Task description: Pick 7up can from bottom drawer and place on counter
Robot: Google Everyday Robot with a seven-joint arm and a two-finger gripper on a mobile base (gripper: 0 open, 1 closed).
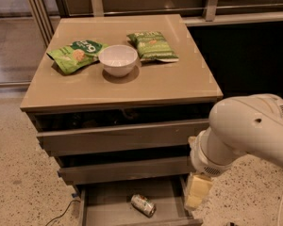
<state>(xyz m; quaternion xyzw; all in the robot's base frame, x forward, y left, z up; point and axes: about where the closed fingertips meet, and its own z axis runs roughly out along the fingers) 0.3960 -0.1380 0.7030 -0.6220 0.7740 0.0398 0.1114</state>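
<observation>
The 7up can (143, 205) lies on its side on the grey floor of the open bottom drawer (108, 197), near the drawer's middle front. My gripper (198, 192) hangs from the white arm (245, 131) at the drawer's right edge, to the right of the can, apart from it and a little above it. The tan counter (155, 84) tops the cabinet.
On the counter stand a white bowl (118, 59) and two green snack bags, one to its left (75, 54) and one to its right (152, 46). The two upper drawers (118, 138) are slightly open. A cable (61, 214) lies on the speckled floor at the left.
</observation>
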